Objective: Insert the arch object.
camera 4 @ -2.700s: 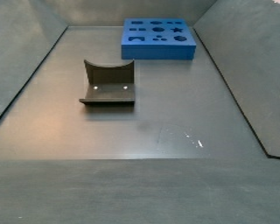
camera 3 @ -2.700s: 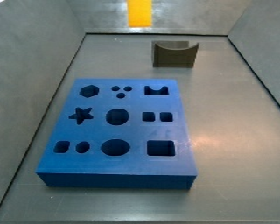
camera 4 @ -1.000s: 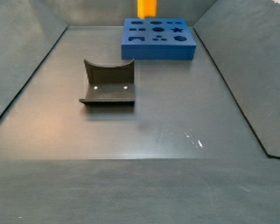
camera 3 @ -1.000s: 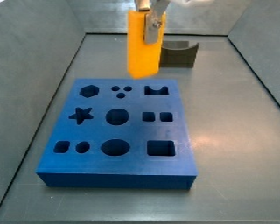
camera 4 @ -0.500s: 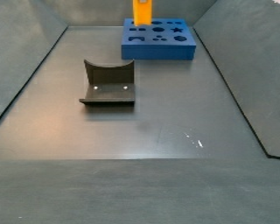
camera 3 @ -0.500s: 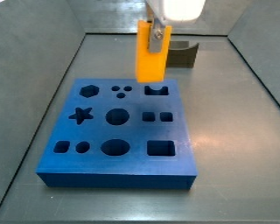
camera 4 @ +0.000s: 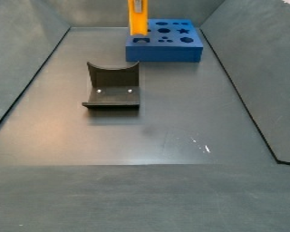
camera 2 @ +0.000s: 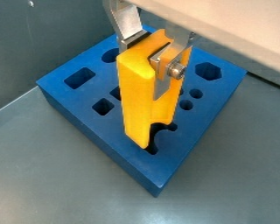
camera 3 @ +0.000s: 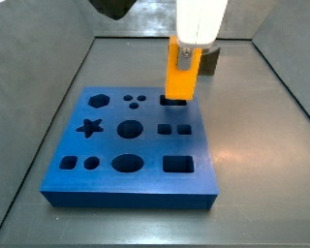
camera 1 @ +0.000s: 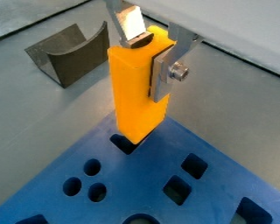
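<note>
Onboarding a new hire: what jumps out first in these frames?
The pincer gripping a tall orange bar, its lower end at an arch-shaped slot in the blue board. Then the dark arch object, alone on the grey floor, well apart from the board.

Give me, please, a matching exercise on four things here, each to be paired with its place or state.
Things:
1. orange bar
2. blue board
3. arch block
4. hand

Places or states:
A. lies on the floor, apart from the board
B. shut, above the board
C. upright, lower end at a hole in the board
D. has many shaped holes

Pairs: 1-C, 2-D, 3-A, 4-B.
</note>
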You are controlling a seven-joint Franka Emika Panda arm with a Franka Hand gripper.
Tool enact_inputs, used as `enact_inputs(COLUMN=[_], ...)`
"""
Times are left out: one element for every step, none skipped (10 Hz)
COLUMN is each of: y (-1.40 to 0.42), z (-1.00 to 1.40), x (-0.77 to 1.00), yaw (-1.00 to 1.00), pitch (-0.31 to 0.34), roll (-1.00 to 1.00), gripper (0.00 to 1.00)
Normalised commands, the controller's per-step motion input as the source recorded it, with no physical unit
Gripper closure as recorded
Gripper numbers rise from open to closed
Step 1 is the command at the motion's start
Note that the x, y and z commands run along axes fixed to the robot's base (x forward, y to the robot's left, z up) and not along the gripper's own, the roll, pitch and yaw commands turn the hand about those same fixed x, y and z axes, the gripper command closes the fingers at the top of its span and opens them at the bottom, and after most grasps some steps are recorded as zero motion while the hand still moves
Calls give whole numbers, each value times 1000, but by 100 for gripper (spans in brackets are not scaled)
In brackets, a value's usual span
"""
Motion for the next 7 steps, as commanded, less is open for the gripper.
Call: enact_inputs(y=[0, 0, 20, 37, 29, 34, 26], z=[-191, -237, -246, -254, -251, -280, -303], x=[-49, -126, -157, -149, -131, -49, 0], yaw=[43, 123, 80, 0, 0, 37, 43], pitch=[0, 0, 0, 0, 0, 0, 0], roll=[37, 46, 56, 86, 44, 40, 27], gripper=[100, 100, 100, 100, 100, 100, 100])
